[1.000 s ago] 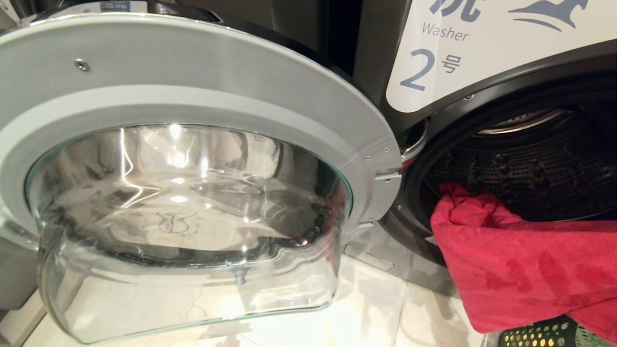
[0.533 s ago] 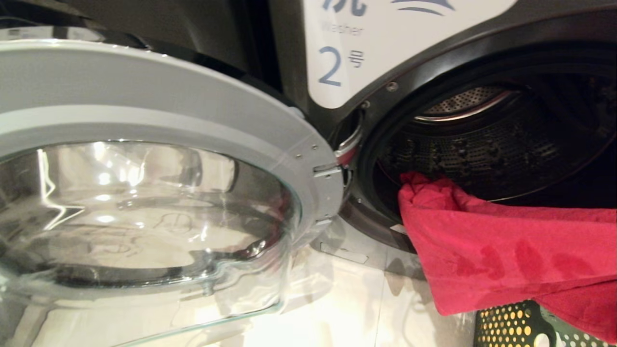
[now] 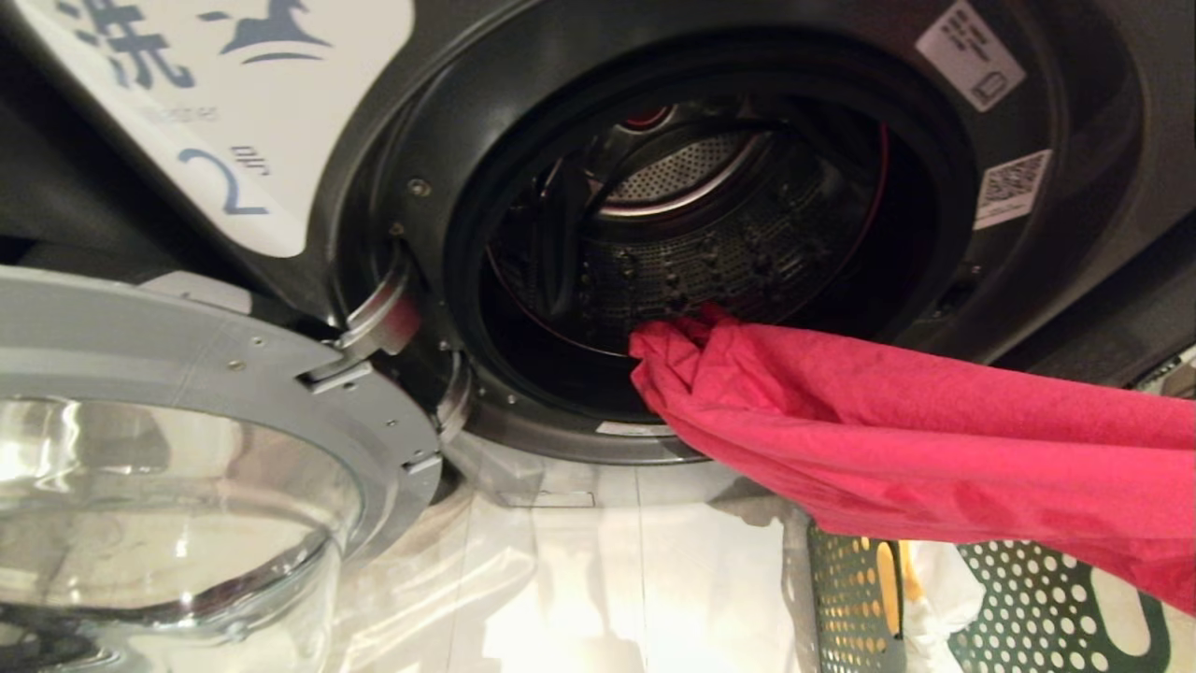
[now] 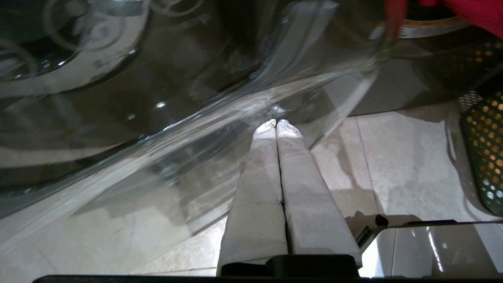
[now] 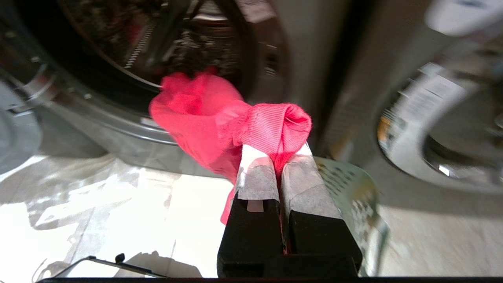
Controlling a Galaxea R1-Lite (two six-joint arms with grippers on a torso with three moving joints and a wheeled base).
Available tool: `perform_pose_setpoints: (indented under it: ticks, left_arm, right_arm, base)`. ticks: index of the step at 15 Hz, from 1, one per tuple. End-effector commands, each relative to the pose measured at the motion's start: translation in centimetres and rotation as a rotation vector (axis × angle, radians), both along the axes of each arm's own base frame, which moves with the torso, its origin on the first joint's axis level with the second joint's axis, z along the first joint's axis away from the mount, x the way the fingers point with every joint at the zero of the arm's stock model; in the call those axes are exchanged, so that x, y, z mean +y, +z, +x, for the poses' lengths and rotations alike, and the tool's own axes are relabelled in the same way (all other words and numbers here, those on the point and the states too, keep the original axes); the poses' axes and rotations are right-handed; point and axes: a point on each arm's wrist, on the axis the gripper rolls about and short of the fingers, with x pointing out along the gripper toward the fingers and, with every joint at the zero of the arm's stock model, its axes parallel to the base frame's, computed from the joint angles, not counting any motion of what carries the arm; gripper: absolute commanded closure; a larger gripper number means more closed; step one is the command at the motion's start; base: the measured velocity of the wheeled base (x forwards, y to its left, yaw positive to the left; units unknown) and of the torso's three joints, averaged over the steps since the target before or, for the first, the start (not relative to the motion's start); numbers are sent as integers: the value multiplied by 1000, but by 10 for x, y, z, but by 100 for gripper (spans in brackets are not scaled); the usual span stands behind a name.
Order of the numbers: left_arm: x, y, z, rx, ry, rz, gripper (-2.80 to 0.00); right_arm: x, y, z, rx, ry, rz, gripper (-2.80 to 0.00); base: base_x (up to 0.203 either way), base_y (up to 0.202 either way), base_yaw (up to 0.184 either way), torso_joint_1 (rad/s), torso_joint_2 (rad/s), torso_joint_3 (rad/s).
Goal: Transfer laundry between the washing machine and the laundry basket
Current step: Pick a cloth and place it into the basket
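The washing machine (image 3: 1084, 280), labelled 2, stands with its door (image 3: 187, 355) swung open to the left and its drum (image 3: 710, 252) exposed. A red-pink garment (image 3: 897, 449) of the laundry stretches from the drum's mouth out past the right edge of the head view, above the green laundry basket (image 3: 1037, 598). My right gripper (image 5: 277, 155) is shut on a bunched fold of this garment (image 5: 271, 125), just outside the drum. White cloth (image 3: 939, 589) lies inside the basket. My left gripper (image 4: 276, 124) is shut and empty, low beside the door's glass bowl (image 4: 157, 118).
The open door's glass bowl (image 3: 159, 505) bulges out at the left, over pale floor tiles (image 3: 598, 579). In the right wrist view a second machine's chrome-ringed door (image 5: 444, 129) shows to the right of the basket (image 5: 353, 192).
The head camera has swung right: the door slid left and the drum now fills the middle. The red garment is drawn out further from the drum toward the right.
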Motion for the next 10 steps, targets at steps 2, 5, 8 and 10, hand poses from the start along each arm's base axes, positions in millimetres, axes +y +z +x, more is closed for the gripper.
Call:
perform_pose_setpoints:
  ticks: [2,5,8,10]
  left_arm:
    - [0,0,0,-2,3,0,0]
    - [0,0,0,-2,3,0,0]
    - [0,0,0,-2,2,0,0]
    - [0,0,0,-2,2,0,0]
  right_arm:
    - [1,7,4,3,1,-2,0]
    - [1,23,5,-23,2,2,0]
    - [1,57,6,-86,-1,14,0]
    - [1,81,8,-129,-2,21,0]
  base:
    - [0,9,-153,2,0,4]
    - [-1,0,-63,1,1,-2]
    - [0,0,0,0,0,0]
    - [0,0,0,0,0,0]
